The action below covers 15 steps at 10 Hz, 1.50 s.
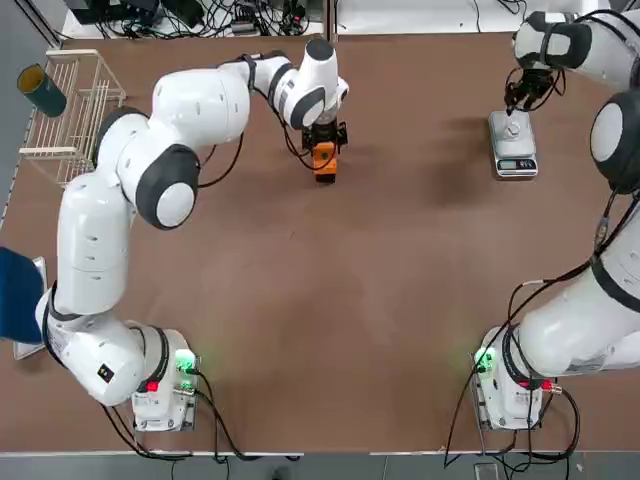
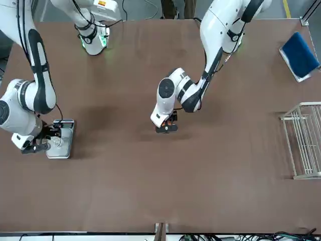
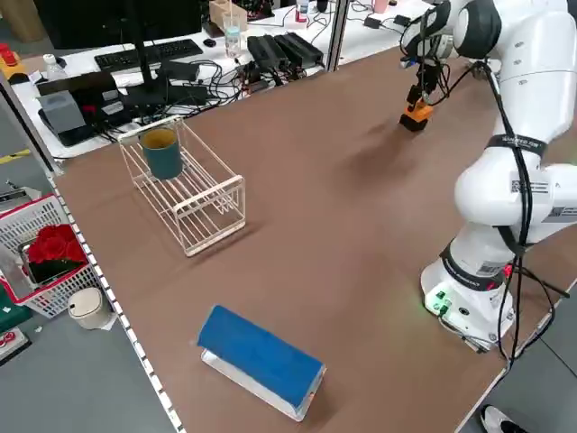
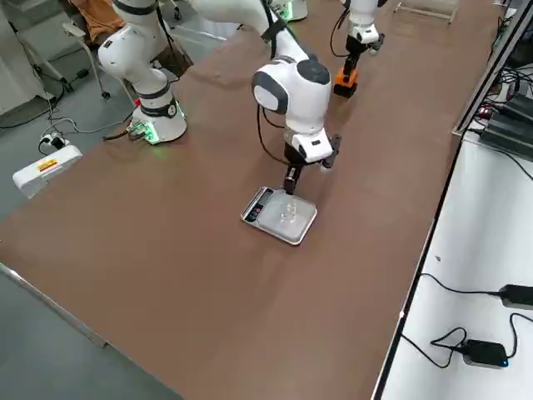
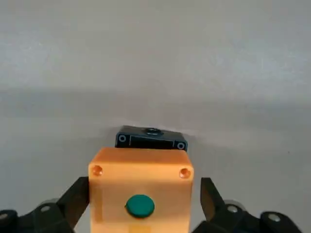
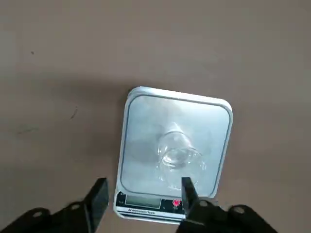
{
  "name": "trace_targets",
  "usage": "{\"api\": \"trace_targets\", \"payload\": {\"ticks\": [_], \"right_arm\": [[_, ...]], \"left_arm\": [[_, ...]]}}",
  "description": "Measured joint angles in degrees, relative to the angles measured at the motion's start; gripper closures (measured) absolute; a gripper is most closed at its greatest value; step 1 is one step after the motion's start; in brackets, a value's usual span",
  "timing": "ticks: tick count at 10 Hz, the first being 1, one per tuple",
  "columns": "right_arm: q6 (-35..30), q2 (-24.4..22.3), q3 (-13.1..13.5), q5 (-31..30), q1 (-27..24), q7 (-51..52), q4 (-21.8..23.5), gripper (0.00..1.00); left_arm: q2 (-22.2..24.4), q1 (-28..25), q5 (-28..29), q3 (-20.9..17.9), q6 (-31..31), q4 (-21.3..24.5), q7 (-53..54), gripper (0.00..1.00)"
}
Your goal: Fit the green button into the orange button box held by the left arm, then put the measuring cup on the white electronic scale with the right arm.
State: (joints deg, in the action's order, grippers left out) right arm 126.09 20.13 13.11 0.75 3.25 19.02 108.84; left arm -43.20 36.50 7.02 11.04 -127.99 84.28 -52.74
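**Cup on scale, right arm letting go**

Step 2 of 2 in hand. The green button (image 5: pixel 140 206) sits seated in the top face of the orange button box (image 5: pixel 141 191), far centre of the worktop (image 1: pixel 330 300). The left gripper (image 5: pixel 141 206) brackets the box with fingers spread wide (not yet closed on the sides).

The measuring cup (image 6: pixel 179 156) stands upright on the plate of the white electronic scale (image 6: pixel 174 150), far right of the worktop. The right gripper (image 6: pixel 143 196) hangs above the scale's display end, fingers apart, nothing between them, clear of the cup.

Judgement: the task looks all but complete. The next move calls for a straight lift away without clipping the cup.
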Motion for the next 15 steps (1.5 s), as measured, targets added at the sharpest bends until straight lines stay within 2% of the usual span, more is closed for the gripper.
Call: {"api": "trace_targets", "payload": {"ticks": [3,4,5,7,9,10,12,13,15], "right_arm": [[-7.6,-6.1,-0.4,0.0,0.5,-0.8,-2.5,0.15],[-11.6,-7.8,-1.2,0.0,0.5,-2.2,-4.5,0.03],[-15.3,-9.4,-2.5,0.0,0.5,-4.6,-6.2,0.00],[-21.0,-13.8,-6.1,0.0,0.1,-9.1,-8.6,0.00],[-27.0,-19.5,-10.5,0.0,-1.4,-12.1,-10.9,0.00],[-30.5,-21.7,-11.0,0.0,-1.6,-12.5,-13.1,0.00],[-39.1,-23.3,-11.0,0.0,-2.7,-14.7,-18.9,0.00],[-41.4,-23.3,-11.0,0.0,-3.6,-15.6,-20.9,0.00],[-41.9,-23.1,-11.0,0.0,-4.8,-16.3,-21.7,0.00]], "left_arm": [[0.8,-0.1,0.0,0.0,0.4,0.0,0.0,0.00],[1.3,-0.1,0.0,0.0,0.8,0.0,0.0,0.00],[1.7,-0.3,0.0,0.0,1.0,0.0,0.0,0.04],[2.8,-1.1,0.0,-0.1,1.2,-0.1,0.0,0.14],[3.0,-1.4,0.0,-0.1,1.3,-0.1,0.0,0.43],[3.1,-1.4,0.0,0.1,1.3,0.0,-0.3,0.60],[3.4,-0.6,0.0,0.2,1.4,0.2,-3.7,0.87],[3.7,-0.3,0.0,0.3,1.6,0.5,-4.1,0.94],[4.3,-0.1,0.5,0.5,1.7,2.4,-4.0,0.98]]}}
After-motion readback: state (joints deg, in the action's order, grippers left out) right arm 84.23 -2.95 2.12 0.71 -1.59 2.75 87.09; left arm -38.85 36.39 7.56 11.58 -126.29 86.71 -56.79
